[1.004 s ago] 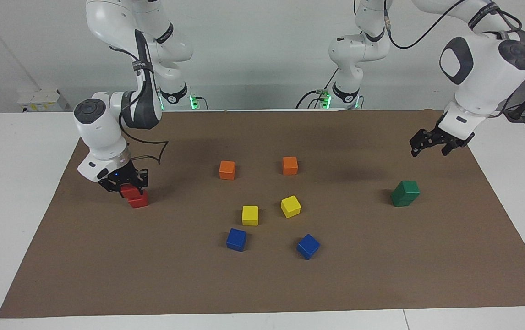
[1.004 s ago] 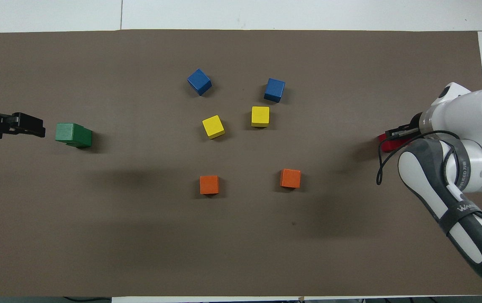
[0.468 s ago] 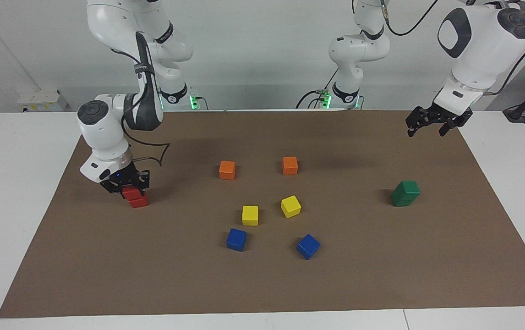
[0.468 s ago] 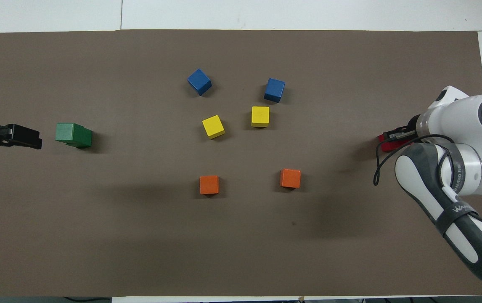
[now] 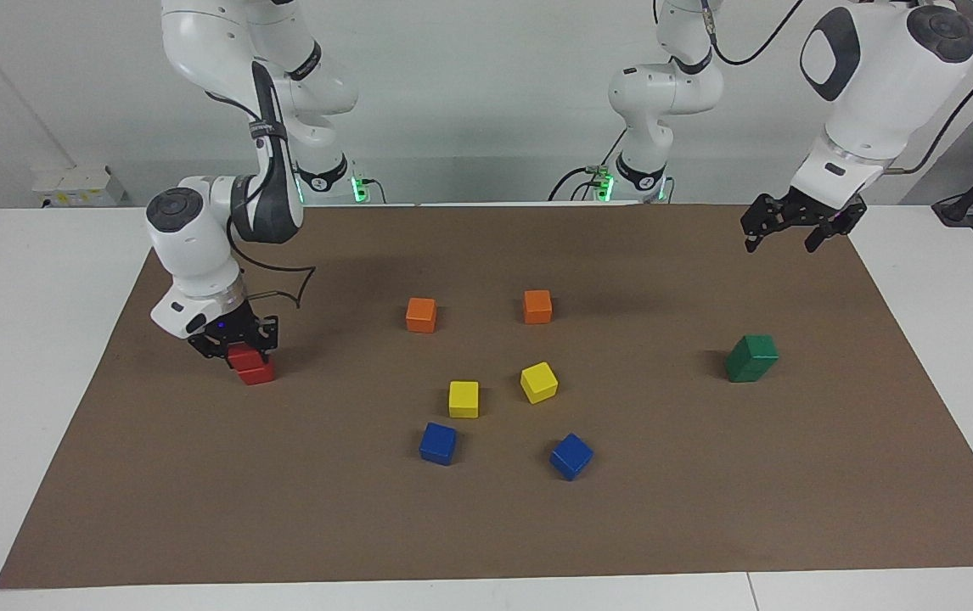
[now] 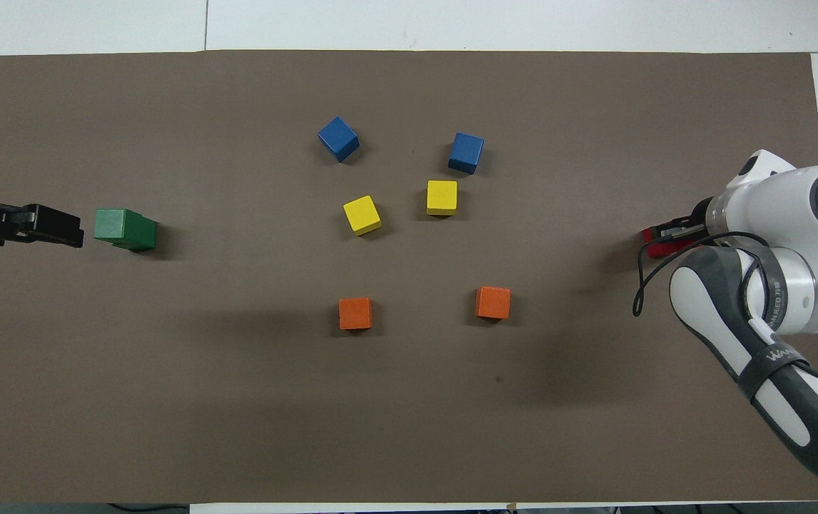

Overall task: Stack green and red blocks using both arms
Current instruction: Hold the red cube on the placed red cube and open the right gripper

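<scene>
Two red blocks point(image 5: 255, 371) stand stacked near the right arm's end of the mat, the upper one point(image 5: 241, 355) slightly offset. My right gripper point(image 5: 233, 346) is down at the upper red block, around it. In the overhead view the arm hides most of the red stack point(image 6: 657, 247). Two green blocks point(image 5: 750, 357) stand stacked near the left arm's end and also show in the overhead view point(image 6: 124, 228). My left gripper point(image 5: 780, 239) is open and empty, raised well above the mat, apart from the green stack. In the overhead view it point(image 6: 66, 234) lies beside that stack.
In the middle of the brown mat point(image 5: 486, 526) lie two orange cubes point(image 5: 421, 315) point(image 5: 537, 306), two yellow cubes point(image 5: 464, 399) point(image 5: 538, 382) and two blue cubes point(image 5: 438, 443) point(image 5: 570, 456). White tabletop surrounds the mat.
My left gripper has risen and drawn back toward the robots, away from the green stack. My right gripper has stayed at the red stack, its wrist shifting only slightly.
</scene>
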### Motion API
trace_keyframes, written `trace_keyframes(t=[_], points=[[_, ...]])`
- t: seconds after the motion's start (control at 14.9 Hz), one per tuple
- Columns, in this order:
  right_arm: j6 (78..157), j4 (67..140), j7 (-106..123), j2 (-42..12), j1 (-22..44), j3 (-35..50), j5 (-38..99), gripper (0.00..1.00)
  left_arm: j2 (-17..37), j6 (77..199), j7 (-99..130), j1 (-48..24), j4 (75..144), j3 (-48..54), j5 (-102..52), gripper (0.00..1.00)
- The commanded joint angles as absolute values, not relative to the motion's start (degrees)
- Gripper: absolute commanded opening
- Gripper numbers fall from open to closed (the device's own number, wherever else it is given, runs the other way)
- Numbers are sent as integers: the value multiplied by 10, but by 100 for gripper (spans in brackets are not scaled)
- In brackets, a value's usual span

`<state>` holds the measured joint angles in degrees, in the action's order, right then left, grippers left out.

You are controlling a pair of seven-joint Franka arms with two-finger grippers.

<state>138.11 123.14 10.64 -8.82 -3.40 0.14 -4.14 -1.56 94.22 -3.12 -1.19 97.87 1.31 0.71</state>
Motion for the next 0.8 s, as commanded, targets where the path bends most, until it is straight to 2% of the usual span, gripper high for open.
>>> trace_keyframes(t=[0.0,0.07,0.13,0.2,0.27,0.33,0.67,0.74], points=[[1407,1247,113,-84,-51,9,-36,7,17,925,-25,-14,935,4,-11,100],[1410,1250,112,-84,-50,9,-29,19,18,921,-25,-12,937,5,-11,100],[1410,1250,112,-83,-50,9,-25,39,16,916,-24,-11,941,6,-11,100],[1410,1250,111,-83,-50,10,-21,40,11,915,-25,-9,947,6,-11,100],[1410,1250,107,-83,-47,9,-18,33,3,917,-25,-4,957,11,-11,100],[1410,1249,104,-83,-44,9,-18,30,-5,918,-25,3,967,12,-11,100],[1409,1249,102,-84,-44,9,-18,32,-8,920,-25,4,968,22,-11,100],[1409,1248,103,-83,-46,9,-18,51,-8,923,-25,4,967,23,-11,100]])
